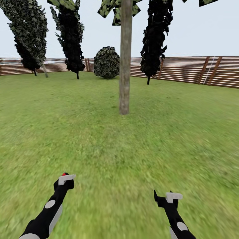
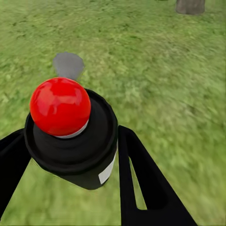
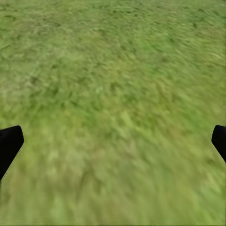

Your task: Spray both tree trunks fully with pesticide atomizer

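Nearest the robot, the left gripper (image 2: 70, 155) has its black fingers (image 2: 141, 179) closed on either side of the pesticide atomizer (image 2: 70, 136), a black canister topped by a round red cap (image 2: 60, 106), so the pick-up part of the job looks done; in the head view the same arm is held low at the left with a speck of red showing at its tip. The right gripper (image 1: 166, 198) hangs low at the right, and the right wrist view shows its two fingers (image 3: 9, 143) spread wide with only grass between them, so it holds nothing. Ahead lies open lawn (image 1: 99, 142) with nothing on it between the robot and the tree trunk (image 1: 125, 66), a thick pale tan-grey column standing well apart from both arms, straight ahead; its base also shows at the far edge of the left wrist view. No white specks can be made out on the bark from here, so spraying seems not yet begun, and the robot probably must come closer before the nozzle can reach. Beyond the trunk stand slim black-leaved trees (image 1: 71, 36), a round bush (image 1: 107, 62) and the brown slat fence (image 1: 186, 69). Which of these farther shapes, if any, is the second tree to spray, I cannot tell.
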{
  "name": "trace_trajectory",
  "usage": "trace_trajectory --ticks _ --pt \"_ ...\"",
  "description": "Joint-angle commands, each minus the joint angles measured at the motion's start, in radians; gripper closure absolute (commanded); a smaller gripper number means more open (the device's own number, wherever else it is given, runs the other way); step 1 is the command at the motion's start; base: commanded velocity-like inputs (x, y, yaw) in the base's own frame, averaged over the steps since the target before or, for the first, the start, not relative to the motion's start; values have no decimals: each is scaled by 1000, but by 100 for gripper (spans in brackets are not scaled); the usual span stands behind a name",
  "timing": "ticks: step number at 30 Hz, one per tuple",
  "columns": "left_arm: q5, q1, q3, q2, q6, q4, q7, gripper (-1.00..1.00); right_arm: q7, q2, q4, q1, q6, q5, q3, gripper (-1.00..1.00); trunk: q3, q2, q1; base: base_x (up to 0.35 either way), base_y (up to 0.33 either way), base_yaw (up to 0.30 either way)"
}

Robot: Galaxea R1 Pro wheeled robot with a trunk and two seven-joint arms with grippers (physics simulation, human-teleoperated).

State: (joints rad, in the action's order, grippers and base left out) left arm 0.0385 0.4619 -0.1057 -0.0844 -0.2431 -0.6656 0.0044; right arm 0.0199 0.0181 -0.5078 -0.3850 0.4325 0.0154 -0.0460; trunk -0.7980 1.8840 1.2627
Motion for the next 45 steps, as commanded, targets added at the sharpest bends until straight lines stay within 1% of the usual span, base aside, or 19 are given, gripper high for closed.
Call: trace_trajectory --ticks 1,45 --pt "0 0 0 0 0 0 0 100 0 0 0 0 0 0 0 -100 0 0 0 315 97 0" --pt "0 0 0 1 1 1 0 100 -2 -1 3 0 0 -2 0 -100 0 0 0 316 97 0"
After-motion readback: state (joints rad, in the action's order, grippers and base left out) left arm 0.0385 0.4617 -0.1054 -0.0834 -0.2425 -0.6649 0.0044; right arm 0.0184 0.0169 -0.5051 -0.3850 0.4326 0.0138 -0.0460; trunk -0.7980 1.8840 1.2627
